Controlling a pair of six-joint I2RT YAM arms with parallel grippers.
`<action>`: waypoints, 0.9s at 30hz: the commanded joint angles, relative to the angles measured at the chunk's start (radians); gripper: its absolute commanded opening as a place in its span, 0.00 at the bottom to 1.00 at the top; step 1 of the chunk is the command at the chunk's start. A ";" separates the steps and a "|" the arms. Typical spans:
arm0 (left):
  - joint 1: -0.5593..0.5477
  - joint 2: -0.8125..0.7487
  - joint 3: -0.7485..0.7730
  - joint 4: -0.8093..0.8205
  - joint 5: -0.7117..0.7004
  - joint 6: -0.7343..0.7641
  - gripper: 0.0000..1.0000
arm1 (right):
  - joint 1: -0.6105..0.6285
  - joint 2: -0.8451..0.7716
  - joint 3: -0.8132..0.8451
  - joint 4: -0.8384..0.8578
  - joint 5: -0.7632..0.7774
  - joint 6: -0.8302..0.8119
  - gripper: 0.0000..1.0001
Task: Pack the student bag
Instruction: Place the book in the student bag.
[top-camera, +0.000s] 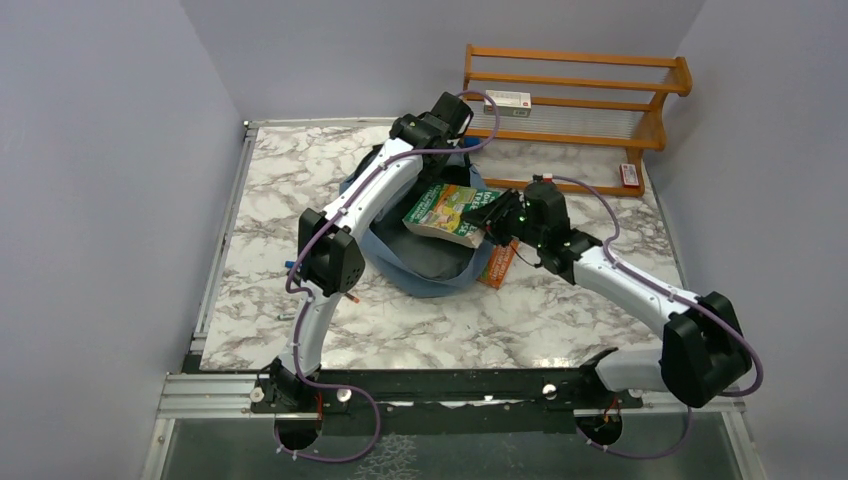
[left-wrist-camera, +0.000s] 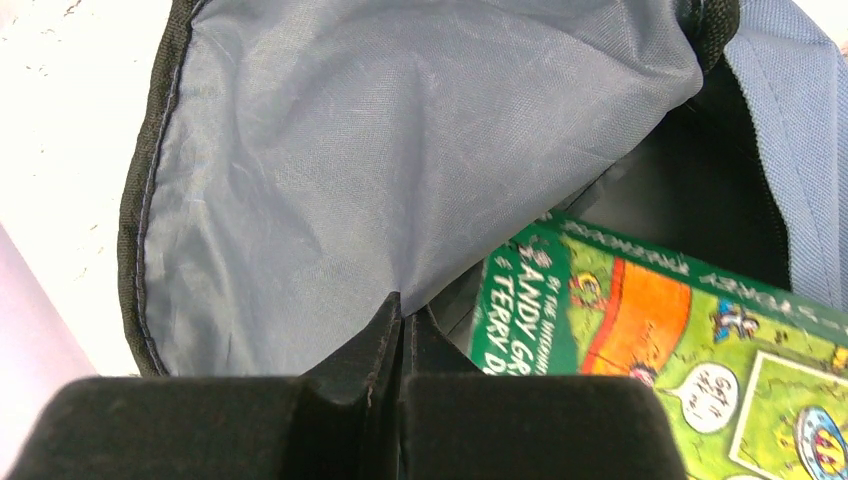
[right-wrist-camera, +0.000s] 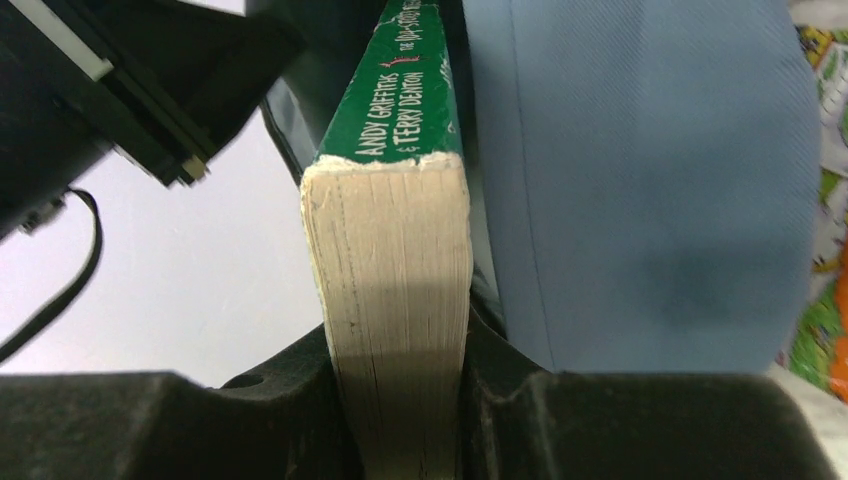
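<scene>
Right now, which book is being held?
The green book, clamped in the right gripper over the bag; the orange book lies loose on the table.

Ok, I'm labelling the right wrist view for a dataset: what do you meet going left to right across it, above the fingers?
The left arm's black housing → green paperback book, seen edge-on → student bag, its blue fabric → strip of colourful printed cover at the right edge.

The student bag (top-camera: 430, 270) is soft matt woven cloth, its lining (left-wrist-camera: 350, 150) smoother and faintly shiny. The paperback (top-camera: 452, 212) has a glossy cover and rough matt paper page edges (right-wrist-camera: 395, 290). The table (top-camera: 270, 200) top looks like polished marble; the rack (top-camera: 580, 57) at its far right corner is varnished wood.
</scene>
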 joint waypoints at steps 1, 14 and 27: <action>-0.002 -0.040 0.028 0.038 0.023 -0.012 0.00 | 0.016 0.041 0.029 0.282 0.093 0.064 0.01; -0.013 -0.062 0.018 0.028 0.043 -0.028 0.00 | 0.122 0.339 0.160 0.434 0.366 0.168 0.00; -0.040 -0.112 -0.033 0.014 0.033 -0.058 0.00 | 0.169 0.707 0.373 0.642 0.568 0.138 0.00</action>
